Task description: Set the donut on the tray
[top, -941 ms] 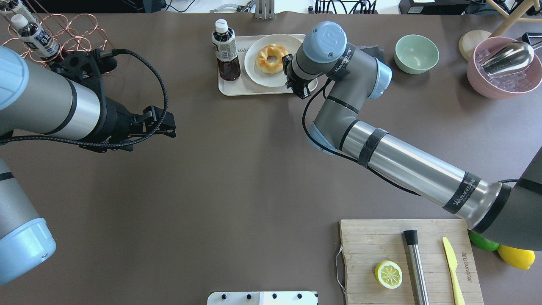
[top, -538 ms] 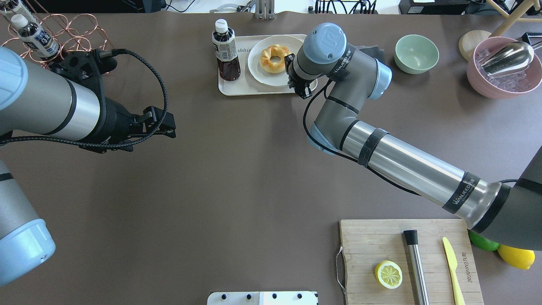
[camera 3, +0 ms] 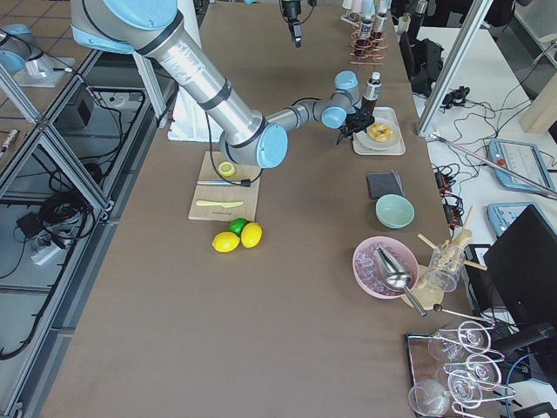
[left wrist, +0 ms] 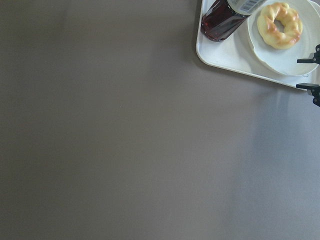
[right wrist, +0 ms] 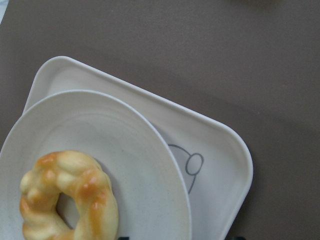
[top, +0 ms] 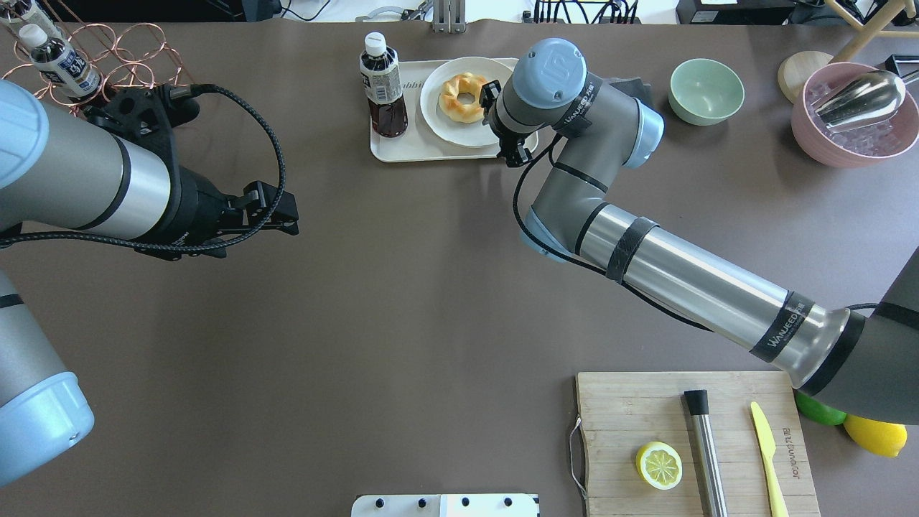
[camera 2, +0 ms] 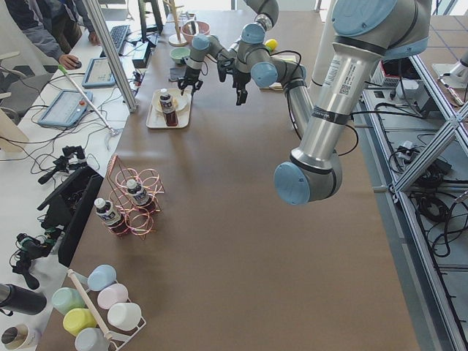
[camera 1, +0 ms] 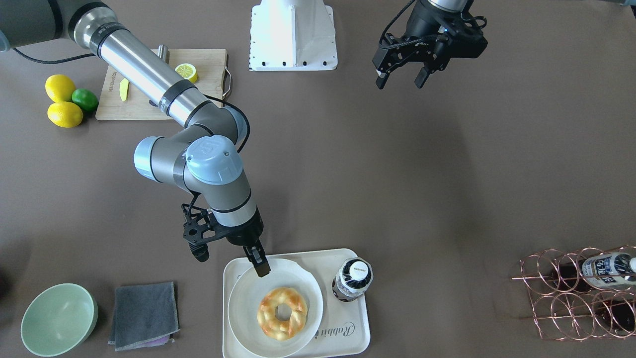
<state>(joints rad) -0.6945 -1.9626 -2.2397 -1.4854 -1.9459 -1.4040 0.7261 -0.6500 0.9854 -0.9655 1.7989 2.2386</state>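
The right hand [left wrist: 309, 73], open and empty, hovers at the rim of the plate [camera 1: 243, 308], nearest the donut [camera 1: 268, 318] lying there within the tray [camera 1: 358, 308]; the left hand [camera 1: 400, 82], also open, hangs well apart.

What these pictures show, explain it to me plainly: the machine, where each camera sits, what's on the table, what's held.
Two robot arms work at a brown table. Two cameras look down, from behind and in front of the robot; two watch from the table's ends; one rides on each wrist. The donut lies on a white plate, which sits on the tray beside a bottle. The right end effector is open at the plate's edge; the left end effector hangs open farther off. Neither holds anything.
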